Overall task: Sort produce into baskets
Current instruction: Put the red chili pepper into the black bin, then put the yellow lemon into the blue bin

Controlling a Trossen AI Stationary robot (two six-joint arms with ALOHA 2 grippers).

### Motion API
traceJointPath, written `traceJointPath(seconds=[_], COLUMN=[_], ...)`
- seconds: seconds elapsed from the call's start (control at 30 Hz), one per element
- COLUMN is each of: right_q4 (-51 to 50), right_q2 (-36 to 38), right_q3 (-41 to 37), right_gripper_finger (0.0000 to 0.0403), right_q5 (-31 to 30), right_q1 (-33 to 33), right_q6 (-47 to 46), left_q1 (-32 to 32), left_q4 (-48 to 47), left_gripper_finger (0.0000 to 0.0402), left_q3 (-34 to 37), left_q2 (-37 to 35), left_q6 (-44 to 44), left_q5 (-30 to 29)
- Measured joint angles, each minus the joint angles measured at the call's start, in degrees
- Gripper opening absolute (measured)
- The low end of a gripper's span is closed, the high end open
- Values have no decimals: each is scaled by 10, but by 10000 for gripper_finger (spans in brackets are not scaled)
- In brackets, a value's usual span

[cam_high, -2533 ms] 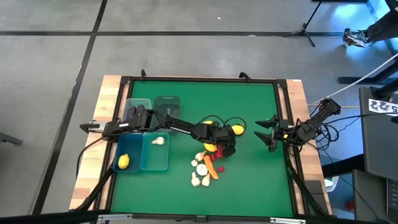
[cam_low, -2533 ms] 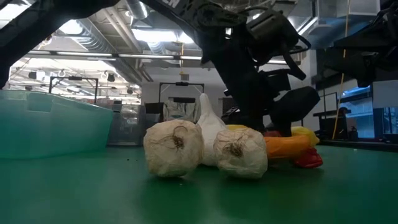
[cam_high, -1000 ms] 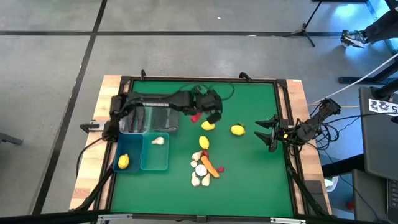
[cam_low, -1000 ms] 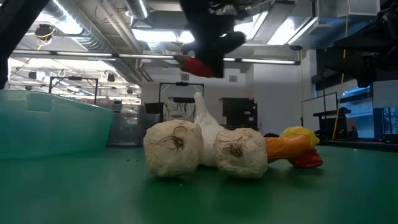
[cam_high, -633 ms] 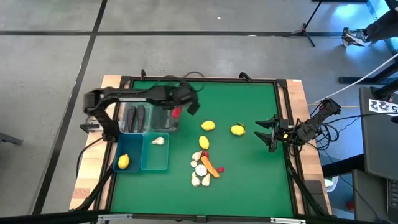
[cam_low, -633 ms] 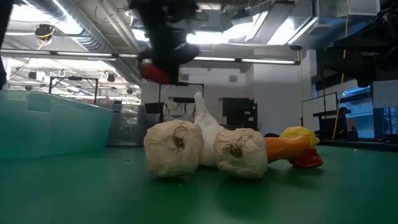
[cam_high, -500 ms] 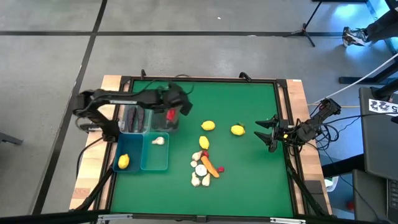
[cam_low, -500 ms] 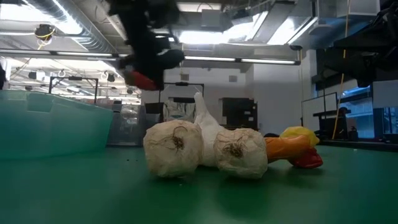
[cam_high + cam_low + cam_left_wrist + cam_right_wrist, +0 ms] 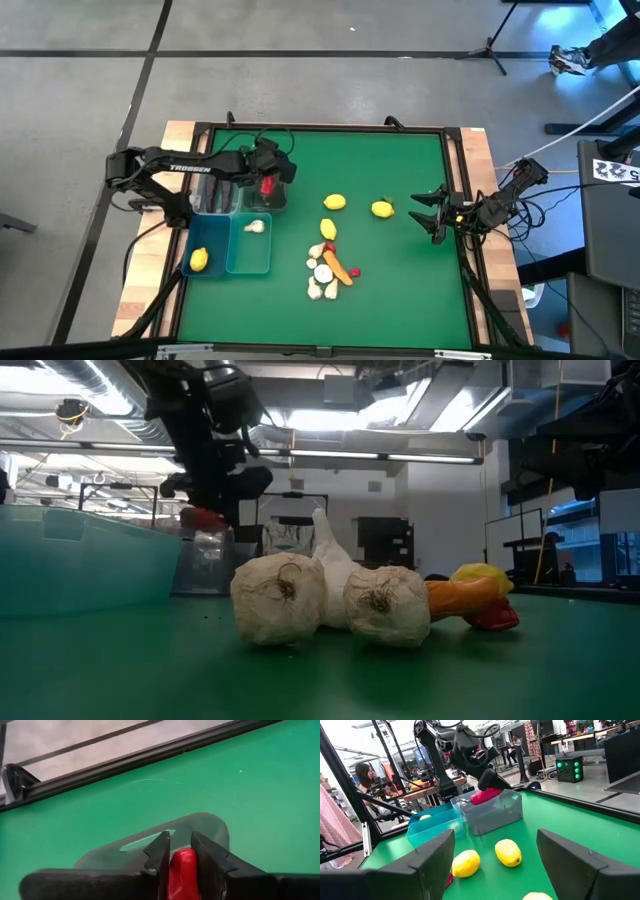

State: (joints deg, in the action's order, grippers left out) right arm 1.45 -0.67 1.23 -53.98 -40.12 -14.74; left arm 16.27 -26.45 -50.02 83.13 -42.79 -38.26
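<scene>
The left claw (image 9: 267,183) has carried the red pepper (image 9: 267,185) from the middle pile to the grey bin (image 9: 281,200), upper left. It still pinches the pepper above that bin, so the drop remains; the right claw (image 9: 428,214) waits open at right.

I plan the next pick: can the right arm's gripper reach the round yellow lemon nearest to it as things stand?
Probably yes. The right gripper waits open beside the round yellow lemon, with only bare green table between them. The left gripper holds a red pepper far off.

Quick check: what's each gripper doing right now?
Left gripper: shut on the red pepper, over the clear grey basket.
Right gripper: open, empty, waiting at the table's right edge.
</scene>
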Motion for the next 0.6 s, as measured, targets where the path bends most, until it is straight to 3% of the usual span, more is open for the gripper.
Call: traceJointPath(seconds=[0.33,0.6], right_q4=[0,-1], right_q2=[0,0], right_q3=[0,0], right_gripper_finger=[280,280], right_q5=[0,0], right_q1=[0,0], right_q6=[0,0], left_q1=[-4,-59], left_q4=[5,102], left_gripper_finger=[159,184], left_q3=[0,-29], left_q2=[0,-21], left_q6=[13,176], left_q5=[0,35])
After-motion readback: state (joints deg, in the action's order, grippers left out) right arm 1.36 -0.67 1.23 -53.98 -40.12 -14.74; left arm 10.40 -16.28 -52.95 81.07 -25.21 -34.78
